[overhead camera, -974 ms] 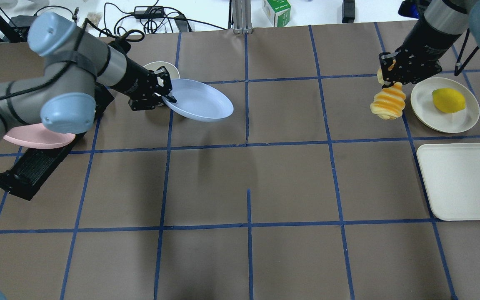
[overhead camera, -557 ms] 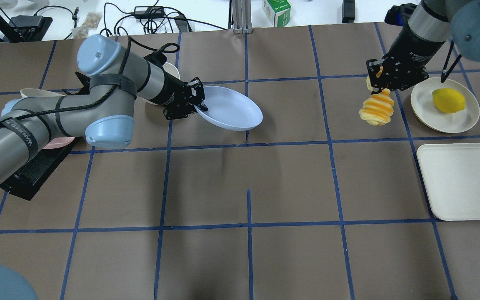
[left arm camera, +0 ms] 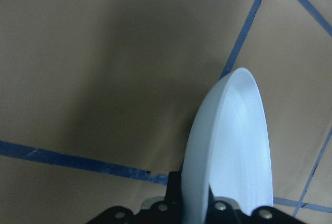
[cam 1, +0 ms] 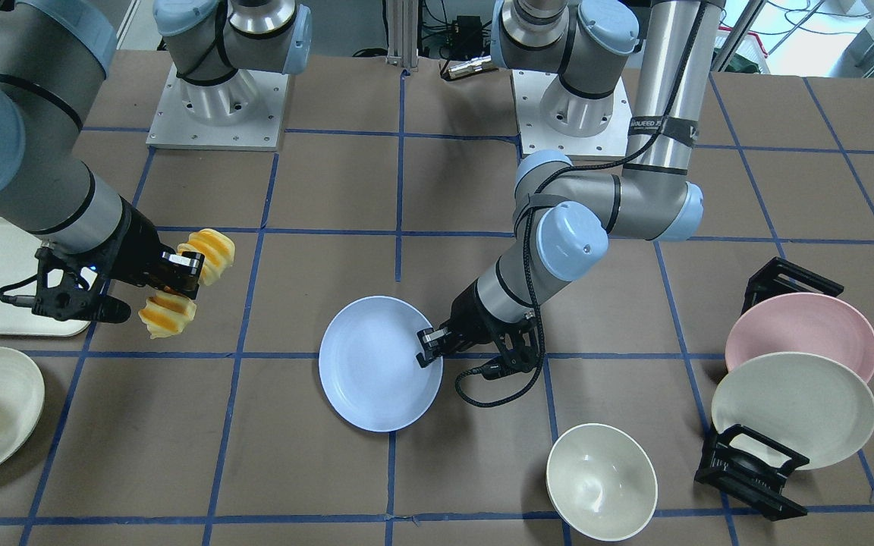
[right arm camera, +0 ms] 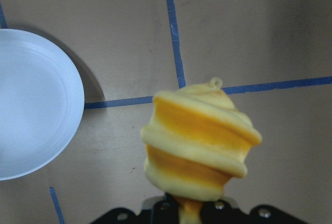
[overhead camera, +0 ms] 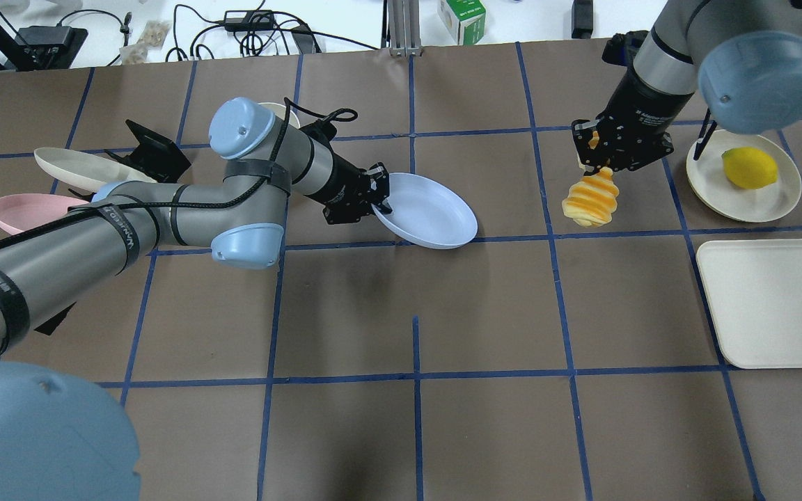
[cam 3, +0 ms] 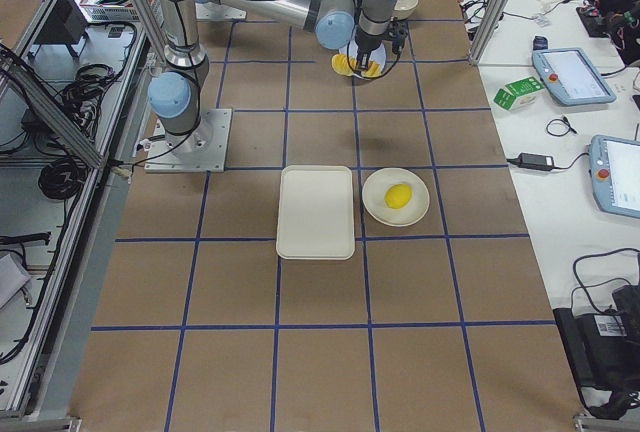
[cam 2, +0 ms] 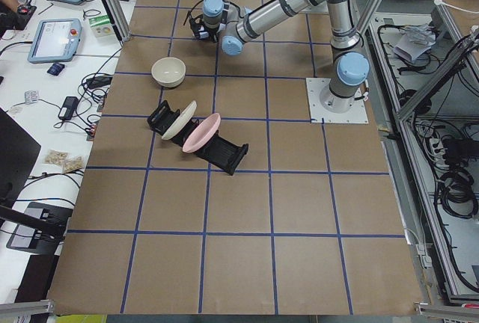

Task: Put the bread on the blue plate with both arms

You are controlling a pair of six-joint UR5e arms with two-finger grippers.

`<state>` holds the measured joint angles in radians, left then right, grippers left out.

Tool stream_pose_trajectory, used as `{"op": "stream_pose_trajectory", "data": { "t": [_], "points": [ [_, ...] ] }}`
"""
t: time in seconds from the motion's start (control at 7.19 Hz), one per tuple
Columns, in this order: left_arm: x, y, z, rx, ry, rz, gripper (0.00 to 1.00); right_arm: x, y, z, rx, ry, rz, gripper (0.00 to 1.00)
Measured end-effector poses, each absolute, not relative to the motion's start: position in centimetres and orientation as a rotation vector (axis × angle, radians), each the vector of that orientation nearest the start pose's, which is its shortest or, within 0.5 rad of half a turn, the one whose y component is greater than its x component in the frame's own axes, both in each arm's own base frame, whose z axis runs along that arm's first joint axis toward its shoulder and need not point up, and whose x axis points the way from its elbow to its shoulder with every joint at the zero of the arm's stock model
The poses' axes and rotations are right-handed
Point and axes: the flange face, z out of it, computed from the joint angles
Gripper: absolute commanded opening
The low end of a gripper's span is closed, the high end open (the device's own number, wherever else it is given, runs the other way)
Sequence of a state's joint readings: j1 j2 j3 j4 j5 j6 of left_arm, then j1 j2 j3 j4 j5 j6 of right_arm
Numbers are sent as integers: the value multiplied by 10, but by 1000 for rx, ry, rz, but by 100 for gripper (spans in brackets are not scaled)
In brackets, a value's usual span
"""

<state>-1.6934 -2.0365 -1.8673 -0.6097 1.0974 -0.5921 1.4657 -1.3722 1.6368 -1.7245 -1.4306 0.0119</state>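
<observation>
The pale blue plate hangs above the table's middle, held by its rim in my shut left gripper; it also shows in the front view with that gripper, and edge-on in the left wrist view. My right gripper is shut on the middle of the yellow-orange ridged bread, which droops below the fingers, right of the plate and clear of the table. The bread shows in the front view and fills the right wrist view, with the plate to its left.
A lemon lies on an off-white plate at the far right, a cream tray before it. A pink plate and an off-white plate lean in a black rack. A cream bowl stands nearby.
My left arm has carried the blue plate rightward toward the table's centre. My right arm has carried the bread leftward, away from the lemon plate.
</observation>
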Motion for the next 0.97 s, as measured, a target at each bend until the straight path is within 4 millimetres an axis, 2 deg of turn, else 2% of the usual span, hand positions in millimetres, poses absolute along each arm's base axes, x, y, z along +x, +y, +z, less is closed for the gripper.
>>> {"op": "stream_pose_trajectory", "data": {
  "t": [0.14,0.42,0.56,0.97],
  "points": [
    [-252,-564,197,560,-2572,17,96,92,-562,366,195,2985,155,0],
    [-250,-565,203,628,-2561,24,99,98,-557,359,215,2981,177,0],
    [-240,-569,209,661,-2561,48,100,107,-554,357,226,2982,184,0],
    [-180,-590,224,784,-2583,127,99,162,-555,356,179,2995,90,0]
  ]
}}
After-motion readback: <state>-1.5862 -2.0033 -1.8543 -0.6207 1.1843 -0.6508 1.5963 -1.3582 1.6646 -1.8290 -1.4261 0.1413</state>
